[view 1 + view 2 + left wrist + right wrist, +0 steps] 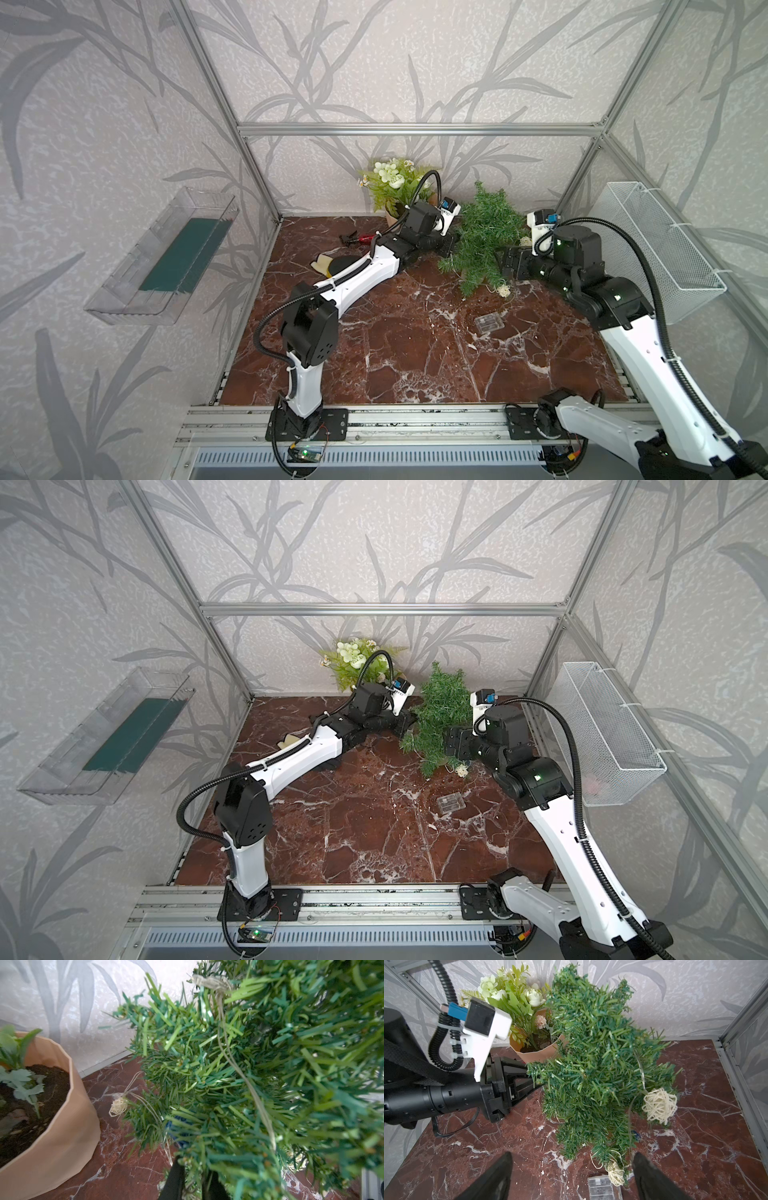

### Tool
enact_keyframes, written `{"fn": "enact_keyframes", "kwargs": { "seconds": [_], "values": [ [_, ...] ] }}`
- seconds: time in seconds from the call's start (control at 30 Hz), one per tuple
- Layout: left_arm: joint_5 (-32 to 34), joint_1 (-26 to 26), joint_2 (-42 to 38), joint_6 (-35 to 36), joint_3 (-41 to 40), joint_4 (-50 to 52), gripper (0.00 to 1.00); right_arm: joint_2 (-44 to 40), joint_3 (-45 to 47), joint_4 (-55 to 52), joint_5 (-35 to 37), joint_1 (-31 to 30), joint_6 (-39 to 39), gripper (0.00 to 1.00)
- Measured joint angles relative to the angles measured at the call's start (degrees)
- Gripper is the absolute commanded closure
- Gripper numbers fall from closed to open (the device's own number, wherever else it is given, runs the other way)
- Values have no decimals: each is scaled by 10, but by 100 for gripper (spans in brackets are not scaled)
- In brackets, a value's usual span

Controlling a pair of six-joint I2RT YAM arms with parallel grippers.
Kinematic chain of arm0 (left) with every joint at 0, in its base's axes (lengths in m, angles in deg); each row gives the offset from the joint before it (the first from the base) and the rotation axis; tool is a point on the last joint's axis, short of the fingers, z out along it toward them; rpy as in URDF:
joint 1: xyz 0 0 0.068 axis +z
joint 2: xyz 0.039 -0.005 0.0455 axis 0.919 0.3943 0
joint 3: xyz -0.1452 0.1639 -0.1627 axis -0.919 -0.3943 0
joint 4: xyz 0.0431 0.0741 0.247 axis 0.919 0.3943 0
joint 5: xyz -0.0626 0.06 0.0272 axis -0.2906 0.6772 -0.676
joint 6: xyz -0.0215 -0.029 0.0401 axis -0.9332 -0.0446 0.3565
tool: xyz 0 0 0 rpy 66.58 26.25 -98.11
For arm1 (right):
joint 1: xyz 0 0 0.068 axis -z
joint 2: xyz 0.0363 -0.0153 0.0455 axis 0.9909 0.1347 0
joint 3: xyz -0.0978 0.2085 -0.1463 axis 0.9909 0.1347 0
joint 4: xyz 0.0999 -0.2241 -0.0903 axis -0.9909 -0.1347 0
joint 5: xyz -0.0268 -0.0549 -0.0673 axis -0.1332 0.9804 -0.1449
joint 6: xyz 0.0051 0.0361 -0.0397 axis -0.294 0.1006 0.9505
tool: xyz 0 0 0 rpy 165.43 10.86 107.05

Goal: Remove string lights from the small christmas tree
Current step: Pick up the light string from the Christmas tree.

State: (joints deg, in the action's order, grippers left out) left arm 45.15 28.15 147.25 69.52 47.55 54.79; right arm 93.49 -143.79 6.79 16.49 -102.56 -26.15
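The job is barely begun. The string lights [642, 1076] are still looped through the small christmas tree [484, 232], which sits at the back of the table [415, 357] between my two arms, its base hidden under the needles. In my left wrist view the pale wire runs down across the branches. One cream ball [659, 1105] hangs off a low branch, and a second ball [118, 1106] lies on the marble just beside the foliage. Only the battery box [490, 323] is clear of the tree, lying flat on the table in front of it with a third ball [614, 1172] just beside it.

My left claw [534, 1081] is pushed into the side of the tree and clenched on a tuft of needles. Whether the wire is in that pinch I cannot tell. My right claw [572, 1154] is spread wide and grasps nothing, hovering over the low branches and the battery box.

What is left, as I judge it, is nearly everything — each loop has to come off the branches.

The peach pot [542, 1052] just beside the tree holds dark soil and a white-flowered plant [512, 995]. The clear bin [124, 291] on the wall to my left holds a flat dark green sheet [187, 257]. What the white mesh basket [665, 249] on the wall to my right holds I cannot make out
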Motion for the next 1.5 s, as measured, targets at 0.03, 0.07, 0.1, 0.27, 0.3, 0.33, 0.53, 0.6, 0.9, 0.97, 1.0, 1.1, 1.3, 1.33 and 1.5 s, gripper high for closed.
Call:
{"fn": "enact_keyframes", "kwargs": {
  "seconds": [0.03,0.07,0.1,0.27,0.3,0.33,0.53,0.6,0.9,0.97,1.0,1.1,1.3,1.33,1.5],
  "values": [
    [6,0,-3,4,0,6,87,0,0,0,0,0,0,11],
    [12,0,-7,8,0,15,87,0,0,0,0,0,1,11],
    [19,0,-10,13,0,23,87,0,0,0,0,0,2,11],
    [53,-1,-12,36,10,60,87,0,0,0,0,0,2,11],
    [59,-1,-13,41,11,64,86,0,0,0,0,0,2,11],
    [67,-2,-13,45,12,68,87,0,0,0,0,0,2,11],
    [101,-6,-15,64,44,99,87,2,-3,-5,0,0,5,10],
    [109,-7,-15,68,64,110,87,6,-9,-9,0,0,7,10],
    [131,-14,-13,96,207,176,86,20,-52,-29,2,1,31,8],
    [135,-17,-8,108,247,189,86,20,-59,-34,2,2,38,8],
    [136,-19,-5,113,266,194,86,21,-63,-37,2,3,42,8],
    [141,-22,15,127,328,211,86,27,-78,-43,2,9,50,7],
    [142,-23,76,136,433,247,86,45,-115,-50,-8,27,65,7],
    [141,-23,85,136,446,253,86,48,-120,-51,-11,31,67,7],
    [144,-23,106,135,463,257,86,59,-142,-51,-36,51,72,7]
  ]
}}
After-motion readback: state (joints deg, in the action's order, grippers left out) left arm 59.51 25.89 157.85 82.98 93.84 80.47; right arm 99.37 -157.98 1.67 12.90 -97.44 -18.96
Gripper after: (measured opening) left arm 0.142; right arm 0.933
